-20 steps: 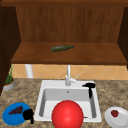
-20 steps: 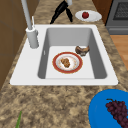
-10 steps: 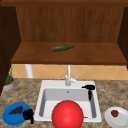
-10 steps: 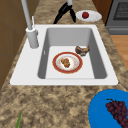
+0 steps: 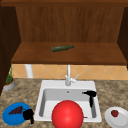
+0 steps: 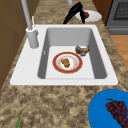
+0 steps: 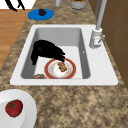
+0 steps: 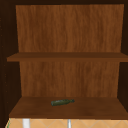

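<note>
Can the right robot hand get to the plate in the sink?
Probably yes. The right robot hand hangs over the sink, fingers pointing down toward the plate, and nothing lies between them.

A round red-rimmed white plate (image 7: 60, 68) lies flat on the floor of the white sink (image 7: 62, 27), carrying a small brown piece of food (image 7: 61, 66) near its middle.

A: What's on the counter (image 5: 111, 91)?
B: A white plate (image 5: 120, 118) with a tomato (image 5: 114, 113) lies just right of the right hand (image 5: 90, 95); a blue plate (image 5: 12, 117) of grapes (image 5: 15, 110) lies beside the left hand (image 5: 28, 115).
A: And the shelf (image 5: 75, 53)?
B: A green bottle (image 5: 62, 48) lies on its side, well above both hands.
</note>
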You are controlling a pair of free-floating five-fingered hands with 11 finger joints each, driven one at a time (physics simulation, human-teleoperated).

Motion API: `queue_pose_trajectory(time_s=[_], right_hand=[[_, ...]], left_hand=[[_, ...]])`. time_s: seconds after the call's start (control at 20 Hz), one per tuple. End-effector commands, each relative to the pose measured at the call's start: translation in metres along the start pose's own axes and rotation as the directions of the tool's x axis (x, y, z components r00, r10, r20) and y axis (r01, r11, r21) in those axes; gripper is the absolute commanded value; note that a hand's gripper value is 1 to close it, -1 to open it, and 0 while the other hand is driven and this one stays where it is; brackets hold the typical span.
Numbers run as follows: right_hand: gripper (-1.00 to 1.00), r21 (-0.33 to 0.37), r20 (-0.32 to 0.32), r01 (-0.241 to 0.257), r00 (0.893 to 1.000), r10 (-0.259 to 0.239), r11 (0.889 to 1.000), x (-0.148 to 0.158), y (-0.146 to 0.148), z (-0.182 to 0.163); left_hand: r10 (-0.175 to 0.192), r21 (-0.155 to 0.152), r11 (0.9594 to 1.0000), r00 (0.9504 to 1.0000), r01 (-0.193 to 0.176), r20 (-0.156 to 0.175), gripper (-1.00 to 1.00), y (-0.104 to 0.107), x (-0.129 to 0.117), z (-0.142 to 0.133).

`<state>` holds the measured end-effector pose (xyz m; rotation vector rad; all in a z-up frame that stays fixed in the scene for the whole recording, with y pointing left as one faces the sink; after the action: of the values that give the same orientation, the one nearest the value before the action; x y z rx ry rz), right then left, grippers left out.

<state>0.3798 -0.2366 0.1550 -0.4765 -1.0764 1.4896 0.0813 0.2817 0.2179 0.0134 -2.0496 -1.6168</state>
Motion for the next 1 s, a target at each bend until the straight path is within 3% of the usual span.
queue_pose_trajectory(time_s=[0.0,0.55,0.95], right_hand=[[-1.0,-0.035,-0.035,0.02,0.999,-0.021,0.999,0.007,0.0,0.025],[-1.0,-0.046,-0.129,0.022,0.991,-0.028,0.999,0.024,0.008,0.081],[-1.0,-0.075,-0.162,0.005,0.987,-0.017,0.997,0.036,0.018,0.13]], left_hand=[[0.0,0.0,1.0,1.0,0.0,0.0,0.0,0.0,0.0,0.0],[0.0,0.0,1.0,1.0,0.0,0.0,0.0,0.0,0.0,0.0],[0.0,0.0,1.0,1.0,0.0,0.0,0.0,0.0,0.0,0.0]])
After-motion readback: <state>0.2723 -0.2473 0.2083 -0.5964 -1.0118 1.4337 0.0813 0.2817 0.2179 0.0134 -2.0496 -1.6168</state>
